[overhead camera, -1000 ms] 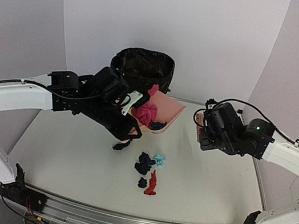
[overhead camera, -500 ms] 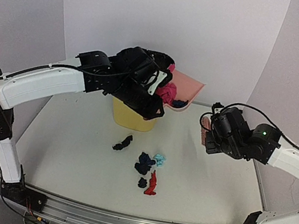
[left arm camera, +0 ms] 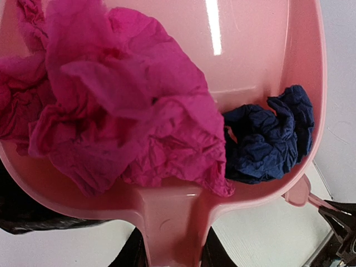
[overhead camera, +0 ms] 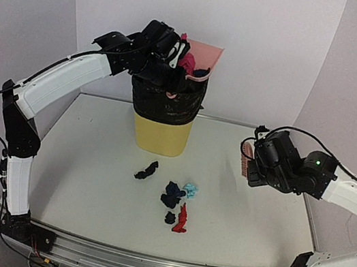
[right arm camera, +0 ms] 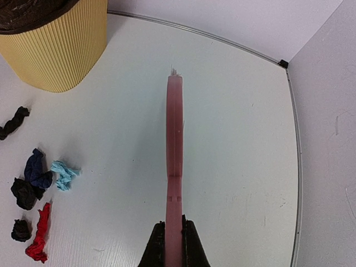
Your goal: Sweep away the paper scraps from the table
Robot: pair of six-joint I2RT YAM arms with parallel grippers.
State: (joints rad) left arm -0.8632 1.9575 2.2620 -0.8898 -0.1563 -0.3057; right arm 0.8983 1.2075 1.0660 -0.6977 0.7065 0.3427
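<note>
My left gripper [overhead camera: 173,51] is shut on the handle of the pink dustpan [left arm camera: 267,61], raised and tilted over the bin [overhead camera: 164,107]. The dustpan [overhead camera: 203,53] holds magenta paper wads [left arm camera: 117,105] and a navy wad [left arm camera: 267,139]. My right gripper [right arm camera: 173,242] is shut on the pink hand brush [right arm camera: 174,144], seen edge-on, held above the table [overhead camera: 254,216] at the right. Several paper scraps [overhead camera: 177,202] lie on the table in front of the bin: navy, teal, red and black. They also show in the right wrist view [right arm camera: 36,183].
The bin is yellow and ribbed, with a black bag liner [overhead camera: 168,94], and stands at the table's back middle. A metal rail [overhead camera: 141,265] runs along the front edge. White walls enclose the back and sides.
My left arm has lifted the loaded dustpan from beside the bin up over its rim and tilted it. My right gripper with the brush has barely moved.
</note>
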